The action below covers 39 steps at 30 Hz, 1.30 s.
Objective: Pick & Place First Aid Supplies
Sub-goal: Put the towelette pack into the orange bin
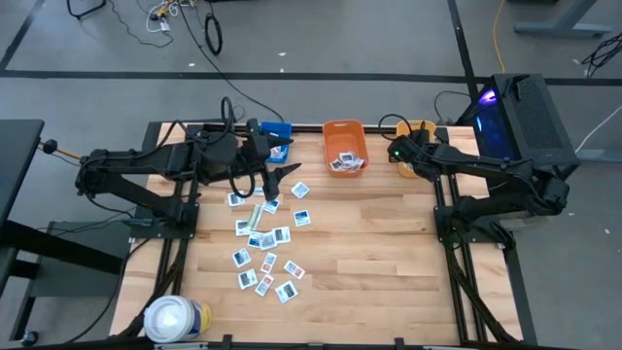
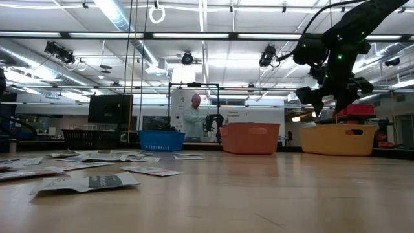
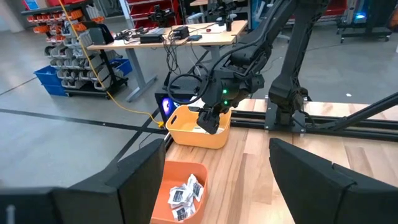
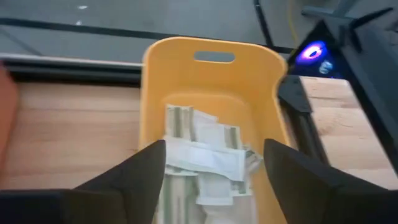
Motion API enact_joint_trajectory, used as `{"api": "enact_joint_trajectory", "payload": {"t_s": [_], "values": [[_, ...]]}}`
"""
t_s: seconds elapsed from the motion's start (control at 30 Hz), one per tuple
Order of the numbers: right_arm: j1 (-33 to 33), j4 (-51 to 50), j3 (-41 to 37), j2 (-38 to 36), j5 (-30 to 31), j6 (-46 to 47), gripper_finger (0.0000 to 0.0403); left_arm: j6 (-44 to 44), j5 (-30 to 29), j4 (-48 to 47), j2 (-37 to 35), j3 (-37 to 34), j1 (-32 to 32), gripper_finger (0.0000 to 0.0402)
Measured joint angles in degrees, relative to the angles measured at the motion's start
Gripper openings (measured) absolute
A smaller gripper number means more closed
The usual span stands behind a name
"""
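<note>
Hovering above the yellow plastic bin (image 4: pixel 211 93) at the far right of the pale wooden tabletop (image 1: pixel 369 243): the right pincer (image 4: pixel 214 165), fingers spread wide and holding nothing, pointing down into the bin over a small heap of white and pale greenish packets (image 4: pixel 202 152) lying on its floor. Seemingly finishing a drop, so doing it well probably means lifting straight up clear of the bin's rim before swinging back, without brushing the packets or nudging the bin. Reaching in from the right edge with the elbow bent and the wrist tipped downward, well apart from the loose supplies. Waiting over the far left of the tabletop: the left pincer (image 1: pixel 282 173), fingers likewise spread and empty, the arm stretching high from the left edge, just beside the blue plastic bin (image 1: pixel 276 136). Sitting between the blue and yellow bins: an orange plastic bin (image 1: pixel 344 144) already containing several white packets. Lying scattered flat on the left half of the tabletop, near the left pincer and trailing toward the near edge: many small white packets with blue or red print (image 1: pixel 262 258), not yet sorted. Standing at the near left corner: a large white-lidded tub with a yellow label (image 1: pixel 175 319).
</note>
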Motion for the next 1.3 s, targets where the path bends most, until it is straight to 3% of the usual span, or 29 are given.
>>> {"api": "enact_joint_trajectory", "payload": {"t_s": [0.37,0.6,0.8,1.03,1.3], "values": [[5.08,11.45,0.00,-4.33,-10.77,-11.51,0.0274,-0.09,0.98,0.00,0.00,0.00,-0.02,0.0293],[13.06,23.53,0.00,-7.72,-21.64,-21.13,0.0268,-0.02,1.55,-0.07,0.00,0.00,-0.02,0.0293],[20.12,30.99,0.00,-8.26,-28.63,-22.91,0.0267,-0.46,3.14,-0.42,-0.02,-0.02,-0.02,0.0293],[28.31,32.24,0.00,-8.26,-30.70,-25.28,0.0267,-3.18,10.04,-9.94,-0.02,-0.02,-0.06,0.0293],[33.48,32.31,0.00,-8.26,-30.69,-25.93,0.0267,-7.71,13.62,-20.35,-0.02,-0.04,-0.04,0.0293]]}}
